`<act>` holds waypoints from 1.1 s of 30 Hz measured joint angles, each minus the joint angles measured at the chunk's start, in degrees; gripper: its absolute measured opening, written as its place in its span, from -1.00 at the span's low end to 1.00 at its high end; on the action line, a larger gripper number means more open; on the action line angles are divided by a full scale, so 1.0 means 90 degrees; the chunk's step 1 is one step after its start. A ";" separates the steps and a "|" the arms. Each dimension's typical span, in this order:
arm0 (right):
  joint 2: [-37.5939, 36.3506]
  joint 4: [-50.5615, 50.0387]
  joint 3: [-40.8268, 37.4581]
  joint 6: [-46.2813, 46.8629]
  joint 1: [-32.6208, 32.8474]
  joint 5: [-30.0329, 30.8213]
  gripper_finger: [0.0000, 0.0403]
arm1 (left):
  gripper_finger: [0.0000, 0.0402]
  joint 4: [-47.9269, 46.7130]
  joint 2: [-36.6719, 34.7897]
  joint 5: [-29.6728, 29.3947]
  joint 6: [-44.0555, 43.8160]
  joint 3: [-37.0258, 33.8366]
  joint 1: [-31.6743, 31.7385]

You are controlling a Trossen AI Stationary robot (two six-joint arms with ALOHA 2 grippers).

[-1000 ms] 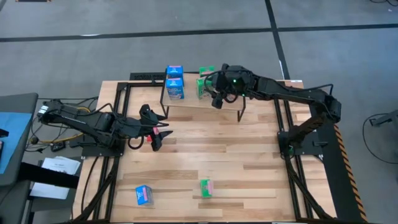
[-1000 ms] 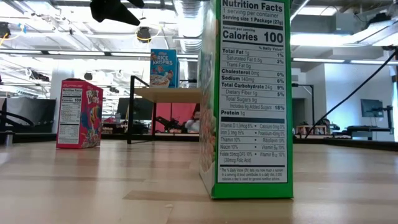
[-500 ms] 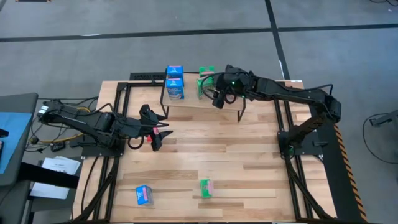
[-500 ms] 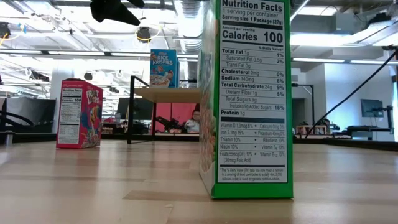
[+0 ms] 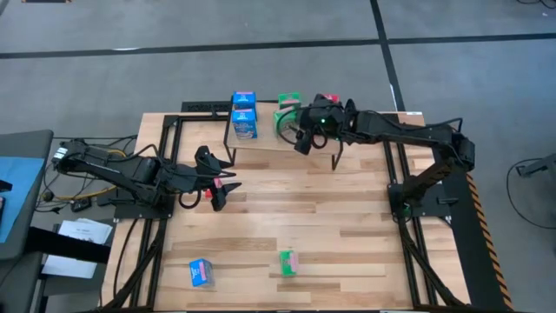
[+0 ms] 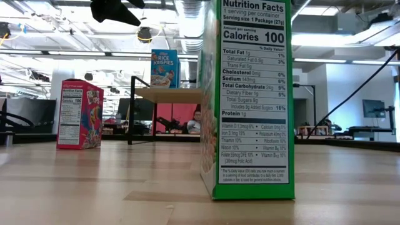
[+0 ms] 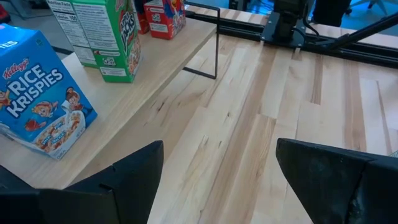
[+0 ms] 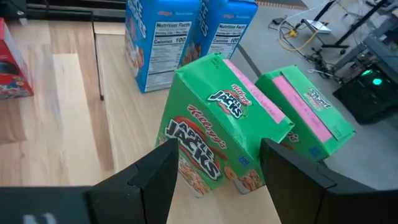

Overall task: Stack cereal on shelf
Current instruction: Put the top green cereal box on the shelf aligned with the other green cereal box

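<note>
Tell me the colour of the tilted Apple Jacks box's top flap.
Pink, on a green box; clearest in the right wrist view.

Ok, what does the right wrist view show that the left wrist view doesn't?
Only the right wrist view: a second blue box and a second green box beside the tilted green box between the right arm's jaws. Only the left wrist view: the Rice Krispies box from its printed front, and the left arm's open, empty jaws. Both: the shelf with blue and green cereal on it.
</note>
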 joint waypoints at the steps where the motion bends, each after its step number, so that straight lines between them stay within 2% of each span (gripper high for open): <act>1: 0.0003 -0.0016 0.0000 0.0002 0.0040 0.0109 0.24 | 0.51 0.0000 0.0000 0.0002 0.0000 0.0000 0.0000; 10: 0.0022 0.0181 -0.0015 0.0040 0.0299 0.0609 0.24 | 0.51 -0.0012 0.0000 0.0001 0.0002 0.0000 0.0001; 17: 0.0019 0.0285 -0.0015 0.0219 0.0229 0.0802 0.24 | 0.51 -0.0017 0.0000 0.0000 0.0002 0.0000 0.0000; 33: 0.0019 0.0220 -0.0015 0.0860 0.0110 0.0438 0.24 | 0.51 -0.0019 0.0000 0.0001 0.0005 0.0000 0.0001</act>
